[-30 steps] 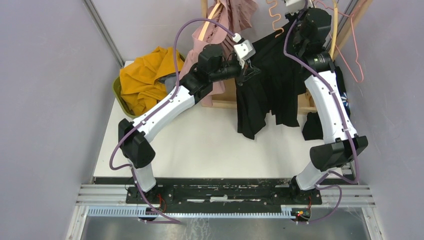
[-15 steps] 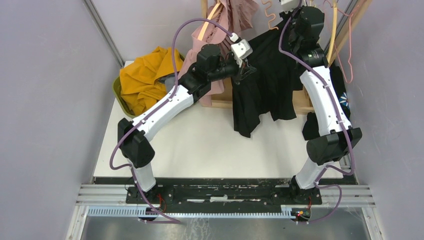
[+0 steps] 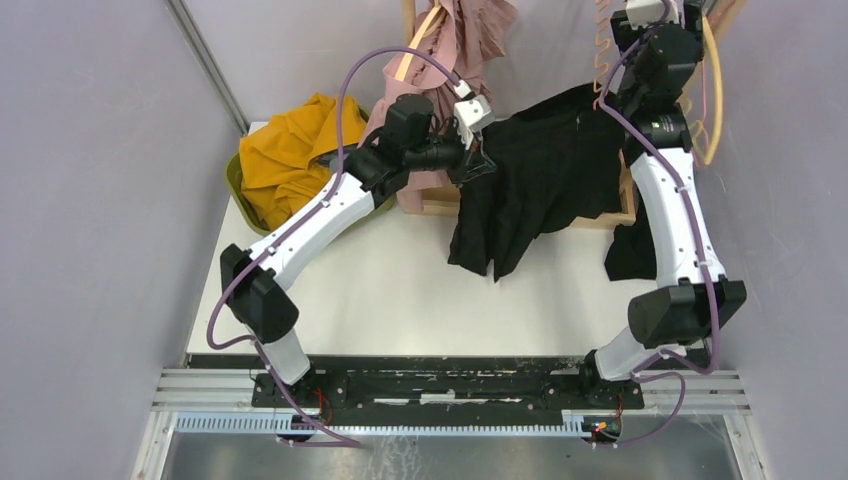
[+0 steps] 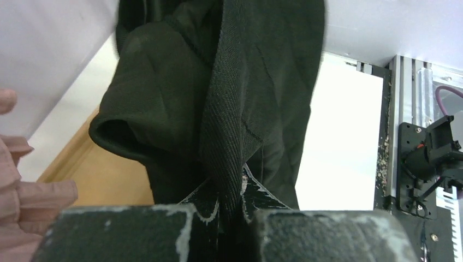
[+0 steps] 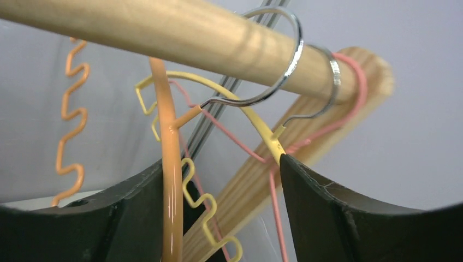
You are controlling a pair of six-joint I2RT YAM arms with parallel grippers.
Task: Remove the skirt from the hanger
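- your left gripper (image 4: pixel 229 192) is pressed together on a thick fold of the skirt (image 4: pixel 245 82). the cloth is matt black twill, ridged at the pinch and falling away in soft, rounded folds.
- from above, the skirt (image 3: pixel 545 165) hangs as a broad creased sheet. it runs from that gripper across to the rack at the back right, and its pleated hem droops toward the white table (image 3: pixel 400 290).
- your right gripper (image 5: pixel 224 180) stands spread. a smooth orange hanger (image 5: pixel 171 180) wire runs down along the inner edge of one finger, and a thin yellow hanger (image 5: pixel 256 123) meets the tip of the other.
- above those fingers is a round, pale wooden rail (image 5: pixel 164 33). shiny metal hooks (image 5: pixel 298 43) loop over it, with a pink hanger (image 5: pixel 362 87) at its end.
- compared with half a second ago, your right arm has swung to the right, toward the rack's corner.
- the skirt, which then hung down in a broad drape, is still spread out between your left gripper and the rack.
- your left gripper has shifted a little to the left and kept its pinch.
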